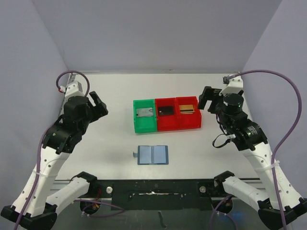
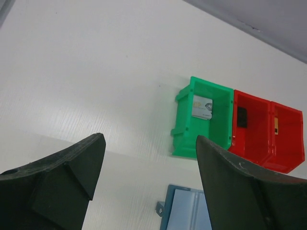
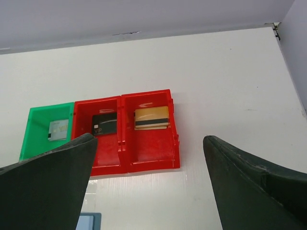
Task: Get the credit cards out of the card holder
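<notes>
Top external: card holder (image 1: 153, 155) lies open and flat, just nearside of green bin (image 1: 145, 126); left gripper (image 1: 99, 104) well left of it, right gripper (image 1: 207, 99) well right, both with jaws apart

Two white-and-black arms
Left arm (image 1: 53, 143) and right arm (image 1: 252, 135): white links, black joints, thin purple cable (image 1: 298, 103); left gripper (image 1: 99, 105) and right gripper (image 1: 207, 99) are black.
</notes>
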